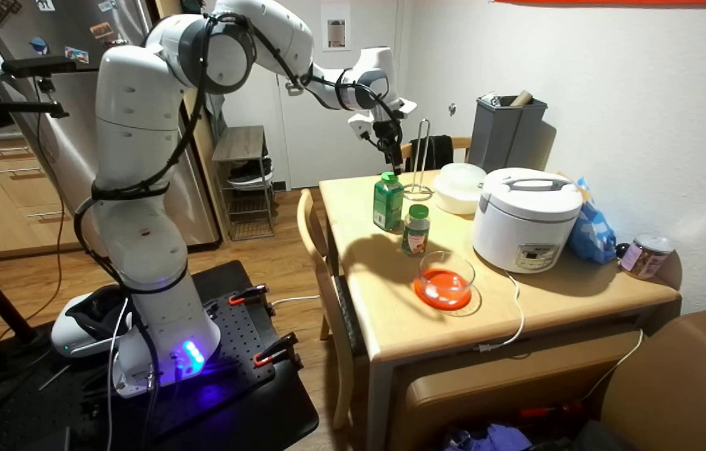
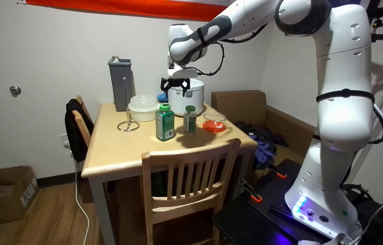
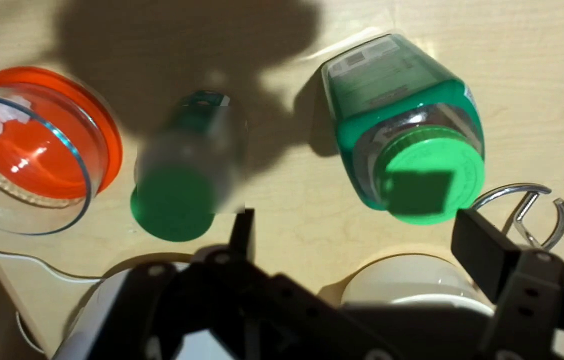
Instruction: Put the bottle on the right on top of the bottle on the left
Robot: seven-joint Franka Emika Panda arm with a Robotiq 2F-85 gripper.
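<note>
Hand [image 3: 354,222], jaws spread apart, just higher than large bottle [image 3: 402,115]; small bottle [image 3: 179,175] near.

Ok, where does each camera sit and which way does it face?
In an exterior view, the camera sits high, facing past arm and table toward the shoe rack; nearly the whole arm shows.
In an exterior view, the camera sits behind the wooden chair, facing the wall across the table; arm and base at picture right.
Wrist view: carried by the arm, looking down on large bottle and small bottle; the robot shows only its open pincer, along the bottom.
Both exterior views share arm, table, bottles and rice cooker.
</note>
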